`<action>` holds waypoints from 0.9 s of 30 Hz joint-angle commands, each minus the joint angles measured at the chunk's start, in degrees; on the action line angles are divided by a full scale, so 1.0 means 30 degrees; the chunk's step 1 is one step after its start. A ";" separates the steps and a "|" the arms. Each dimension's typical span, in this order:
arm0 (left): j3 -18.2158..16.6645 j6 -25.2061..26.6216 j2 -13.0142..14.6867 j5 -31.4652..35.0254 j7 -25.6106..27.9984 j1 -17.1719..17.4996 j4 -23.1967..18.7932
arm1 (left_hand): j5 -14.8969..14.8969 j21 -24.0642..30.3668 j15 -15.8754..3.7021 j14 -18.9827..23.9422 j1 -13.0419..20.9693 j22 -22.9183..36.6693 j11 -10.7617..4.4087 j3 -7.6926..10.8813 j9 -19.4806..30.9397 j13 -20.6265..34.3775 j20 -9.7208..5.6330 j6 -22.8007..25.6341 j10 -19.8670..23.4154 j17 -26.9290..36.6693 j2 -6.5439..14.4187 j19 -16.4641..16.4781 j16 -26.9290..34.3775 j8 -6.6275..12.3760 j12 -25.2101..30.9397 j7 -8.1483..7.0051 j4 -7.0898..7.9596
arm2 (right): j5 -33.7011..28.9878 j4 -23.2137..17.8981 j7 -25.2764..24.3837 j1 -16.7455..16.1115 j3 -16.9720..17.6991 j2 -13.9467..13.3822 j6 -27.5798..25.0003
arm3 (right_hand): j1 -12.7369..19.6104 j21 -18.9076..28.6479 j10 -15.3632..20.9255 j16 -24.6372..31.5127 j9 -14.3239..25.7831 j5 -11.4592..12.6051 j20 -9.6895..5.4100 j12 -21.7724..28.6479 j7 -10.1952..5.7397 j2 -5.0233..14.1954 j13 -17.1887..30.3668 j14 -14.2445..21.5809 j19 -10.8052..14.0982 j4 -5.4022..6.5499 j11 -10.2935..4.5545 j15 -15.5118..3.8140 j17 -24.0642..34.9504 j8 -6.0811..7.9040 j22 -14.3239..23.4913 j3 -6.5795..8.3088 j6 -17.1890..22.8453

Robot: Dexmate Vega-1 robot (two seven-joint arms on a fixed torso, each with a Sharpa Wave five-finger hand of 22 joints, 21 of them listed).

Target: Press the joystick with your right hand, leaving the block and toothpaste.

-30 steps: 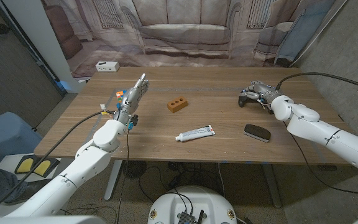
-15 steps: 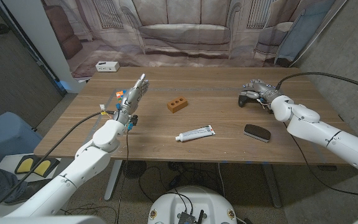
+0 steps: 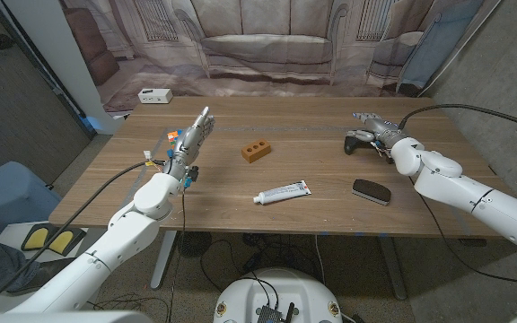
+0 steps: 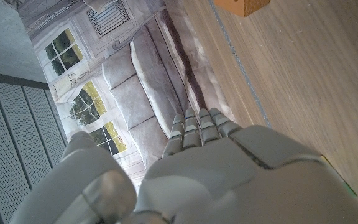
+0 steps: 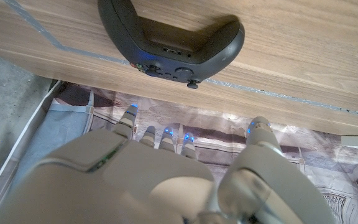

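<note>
The joystick, a dark gamepad [image 3: 358, 141] [image 5: 169, 37], lies on the table's far right. My right hand [image 3: 377, 126] [image 5: 166, 180] hovers just behind and above it with fingers stretched out and apart, holding nothing; in the right wrist view the fingertips [image 5: 164, 132] stand clear of the pad. An orange block [image 3: 257, 152] [image 4: 241, 5] with holes sits mid-table. A white toothpaste tube [image 3: 283, 192] lies nearer the front edge. My left hand [image 3: 191, 138] [image 4: 229, 180] is raised over the table's left side, fingers straight and empty.
A black oval object [image 3: 371, 191] lies in front of my right forearm. A small colourful item [image 3: 170, 138] sits beside the left hand. A white power strip [image 3: 153, 95] is at the far left corner of the wooden table [image 3: 312, 170].
My right hand's fingers have opened slightly more above the gamepad. The left arm, block and toothpaste have stayed put.
</note>
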 commanded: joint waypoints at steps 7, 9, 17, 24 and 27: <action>0.0007 -0.0110 -0.0068 -0.0042 -0.0081 -0.0157 0.0232 | 0.0000 0.0011 -0.0010 -0.0025 0.0052 0.0106 -0.0023 0.0061 0.0103 0.0056 0.0087 0.0163 -0.0041 0.0057 0.0209 -0.0099 -0.0013 0.0040 -0.0002 -0.0018 -0.0086 | 0.0199 -0.0229 -0.0442 -0.0120 0.0264 0.0114 0.0225 | -0.0342 0.0024 -0.0604 -0.0124 0.0027 -0.0051 -0.0246 -0.0097 0.0368 -0.0241 0.0087 -0.1127 -0.0067 0.0149 0.0401 0.0056 0.0125 0.0203 0.0037 -0.0189 -0.0144; 0.0021 -0.0100 -0.0067 -0.0070 -0.0136 -0.0203 0.0275 | 0.0000 0.0011 -0.0022 -0.0033 0.0052 0.0106 -0.0044 0.0061 0.0103 0.0056 0.0087 0.0155 -0.0046 0.0057 0.0214 -0.0100 -0.0016 0.0035 -0.0003 -0.0014 -0.0090 | 0.0292 -0.0285 -0.0506 -0.0163 0.0340 0.0139 0.0266 | -0.0436 0.0000 -0.0900 -0.0135 0.0027 -0.0062 -0.0283 -0.0167 0.0474 -0.0282 0.0091 -0.1177 -0.0123 0.0184 0.0451 0.0081 0.0135 0.0276 0.0038 -0.0236 -0.0083; 0.0030 -0.0090 -0.0068 -0.0108 -0.0207 -0.0348 0.0357 | -0.0001 0.0015 -0.0011 -0.0021 0.0053 0.0107 -0.0024 0.0059 0.0103 0.0056 0.0085 0.0157 -0.0038 0.0057 0.0231 -0.0102 -0.0010 0.0031 0.0000 0.0001 -0.0105 | 0.0707 -0.0517 -0.1063 -0.0498 0.0743 0.0119 0.0950 | -0.0677 0.0093 -0.0969 -0.0054 0.0021 -0.0057 -0.2019 0.0009 0.0933 -0.0373 0.0094 -0.0980 0.0157 0.0238 0.0652 0.0053 0.0130 0.0487 0.0036 -0.0350 0.0288; 0.0042 -0.0136 -0.0088 -0.0146 -0.0323 -0.0521 0.0489 | -0.0002 0.0022 -0.0023 -0.0049 0.0054 0.0106 -0.0039 0.0056 0.0104 0.0056 0.0086 0.0148 -0.0046 0.0057 0.0244 -0.0092 -0.0021 0.0023 -0.0002 0.0021 -0.0120 | 0.1461 -0.0816 -0.1975 -0.1088 0.1484 0.0196 0.1729 | -0.0641 0.0299 -0.0389 0.0082 0.0011 -0.0045 -0.3399 0.0266 0.1249 -0.0394 0.0079 -0.0406 0.0982 0.0158 0.0938 -0.0002 0.0071 0.0641 0.0005 -0.0346 0.0789; 0.0082 -0.0170 -0.0116 -0.0175 -0.0417 -0.0616 0.0605 | -0.0003 0.0023 -0.0035 -0.0047 0.0054 0.0106 -0.0030 0.0055 0.0104 0.0056 0.0078 0.0155 -0.0050 0.0057 0.0250 -0.0090 -0.0020 0.0024 -0.0003 0.0011 -0.0126 | 0.1926 -0.0843 -0.2188 -0.1303 0.1787 0.0222 0.2203 | -0.0633 0.0335 -0.0224 0.0114 0.0009 -0.0045 -0.3522 0.0320 0.1331 -0.0398 0.0076 -0.0270 0.1149 0.0146 0.0909 0.0004 0.0062 0.0685 0.0000 -0.0346 0.0947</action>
